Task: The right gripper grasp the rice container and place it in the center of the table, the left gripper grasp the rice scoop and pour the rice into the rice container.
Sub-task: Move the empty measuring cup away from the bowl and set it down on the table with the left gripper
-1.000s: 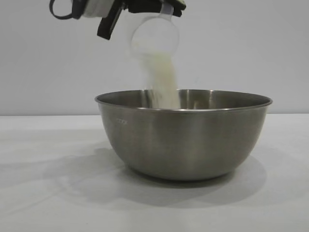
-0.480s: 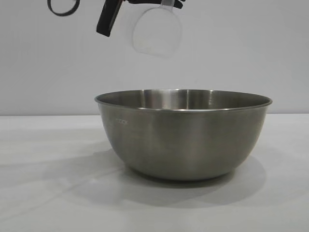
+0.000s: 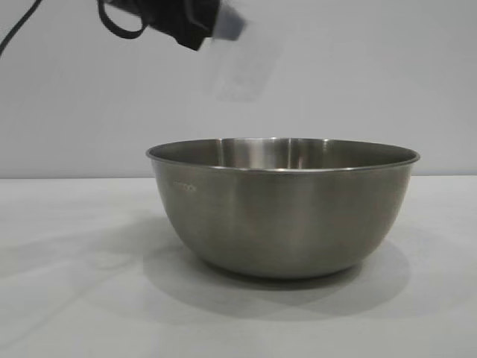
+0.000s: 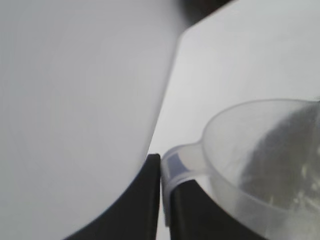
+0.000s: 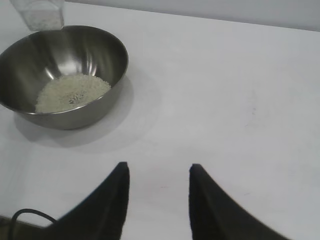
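The rice scoop [image 4: 260,165] is gripped by the left gripper [image 4: 161,200] above the rice container [image 3: 283,205]; the right gripper [image 5: 157,200], well apart from the container, is held open.

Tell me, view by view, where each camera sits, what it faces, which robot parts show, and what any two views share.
Exterior: level with the table, facing the bowl side-on; the left hand holds the scoop above it.
Left wrist: on the left arm, looking along its fingers, shut on the scoop's handle.
Right wrist: on the right arm, back from the bowl, looking down over the open right hand at the rice inside.
Shared: exterior and right wrist both show the bowl; all three show the scoop.
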Controlling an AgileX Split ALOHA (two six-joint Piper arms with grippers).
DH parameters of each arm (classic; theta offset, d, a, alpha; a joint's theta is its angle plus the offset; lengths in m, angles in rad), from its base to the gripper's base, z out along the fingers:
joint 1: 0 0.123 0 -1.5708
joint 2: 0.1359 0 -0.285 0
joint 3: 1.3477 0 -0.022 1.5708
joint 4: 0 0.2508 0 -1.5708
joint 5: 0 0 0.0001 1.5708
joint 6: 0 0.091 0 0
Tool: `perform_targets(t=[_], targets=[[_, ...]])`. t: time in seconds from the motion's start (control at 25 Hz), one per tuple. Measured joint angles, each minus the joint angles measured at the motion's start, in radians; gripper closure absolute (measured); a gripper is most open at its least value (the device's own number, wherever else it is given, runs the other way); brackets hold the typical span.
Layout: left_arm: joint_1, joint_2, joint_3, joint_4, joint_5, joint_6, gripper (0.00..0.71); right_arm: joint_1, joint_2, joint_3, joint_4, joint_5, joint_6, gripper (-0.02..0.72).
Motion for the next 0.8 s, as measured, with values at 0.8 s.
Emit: perform_targets(t=[0.8], targets=[[0.198, 0.308, 0.348, -0.443, -0.365, 0.019, 0.71, 0.0, 0.0, 0.0, 0.0, 0.0, 0.0, 0.459]])
